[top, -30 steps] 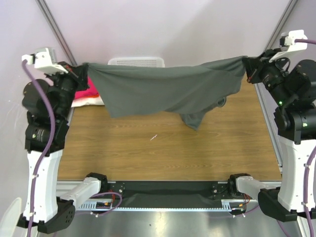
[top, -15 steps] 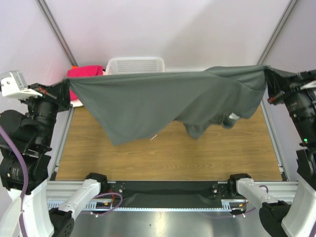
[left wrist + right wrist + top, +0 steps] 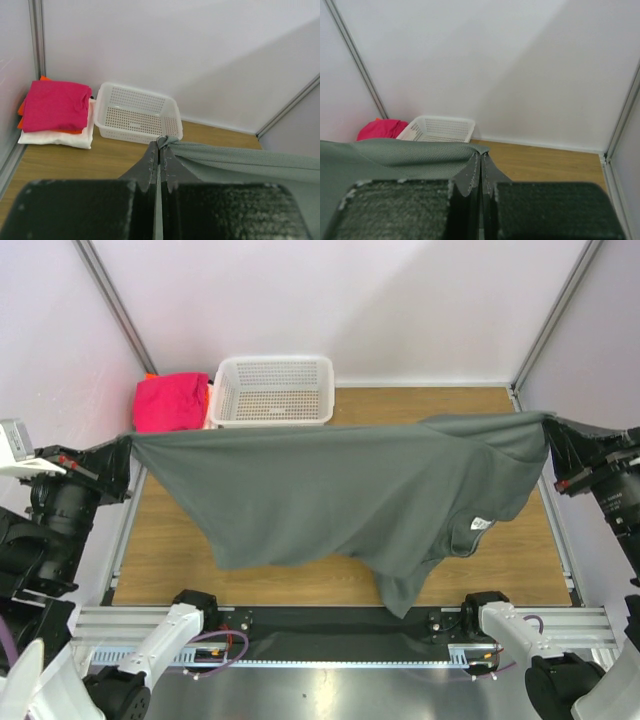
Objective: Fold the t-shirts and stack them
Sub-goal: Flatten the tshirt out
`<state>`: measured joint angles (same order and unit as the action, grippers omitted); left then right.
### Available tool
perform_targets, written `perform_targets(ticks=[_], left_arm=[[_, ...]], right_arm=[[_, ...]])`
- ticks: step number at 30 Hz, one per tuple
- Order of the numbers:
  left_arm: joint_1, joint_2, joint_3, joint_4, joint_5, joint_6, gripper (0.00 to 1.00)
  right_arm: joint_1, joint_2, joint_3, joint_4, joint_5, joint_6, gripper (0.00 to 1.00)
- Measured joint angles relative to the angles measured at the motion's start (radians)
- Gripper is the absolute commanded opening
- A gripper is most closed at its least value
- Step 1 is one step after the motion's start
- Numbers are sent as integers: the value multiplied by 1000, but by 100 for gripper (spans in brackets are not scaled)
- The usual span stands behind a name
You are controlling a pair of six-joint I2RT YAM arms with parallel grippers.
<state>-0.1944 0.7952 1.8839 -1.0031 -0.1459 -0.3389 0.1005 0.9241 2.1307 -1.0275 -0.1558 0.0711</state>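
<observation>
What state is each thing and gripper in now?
grey t-shirt: unfolded, hanging between both grippers
left gripper: shut on the grey t-shirt
right gripper: shut on the grey t-shirt
pink t-shirt: folded, top of stack
orange t-shirt: folded, between them
white t-shirt: folded, bottom of stack
basket: upright, empty

The dark grey t-shirt (image 3: 330, 490), stretched as a hanging sheet between the left gripper (image 3: 128, 452) and right gripper (image 3: 550, 437), jaws pinched on its top edge, spans the counter (image 3: 440, 405) side to side and screens its near half. Behind it, the white mesh basket (image 3: 274, 390) and folded shirt stack (image 3: 170, 402) occupy the back left. Bare wood at back right leaves passage.
</observation>
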Motion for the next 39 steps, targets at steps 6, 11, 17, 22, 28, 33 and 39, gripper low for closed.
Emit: perform_targets(ticks=[6,11,17,22,28,33,39], left_arm=[[0,1,-26,-57,0,-2,0],[0,27,-109,-61,14,-47,0],[0,81,-220,-21,49,-93,0],[0,121,-271,29,53,-123,0],[0,136,-467,134,54,-186,0],[0,211,-525,173,71,-220,0],[1,237,-603,243,83,-257,0]], right_arm=[[0,-46,-79,-38,-11,10,0],[0,-112,-319,24,-17,34,0],[0,-92,-443,96,-19,52,0],[0,-91,-515,205,-26,67,0],[0,-74,-698,344,-13,89,0],[-1,-25,-813,405,4,94,0],[-1,21,-940,488,39,109,0]])
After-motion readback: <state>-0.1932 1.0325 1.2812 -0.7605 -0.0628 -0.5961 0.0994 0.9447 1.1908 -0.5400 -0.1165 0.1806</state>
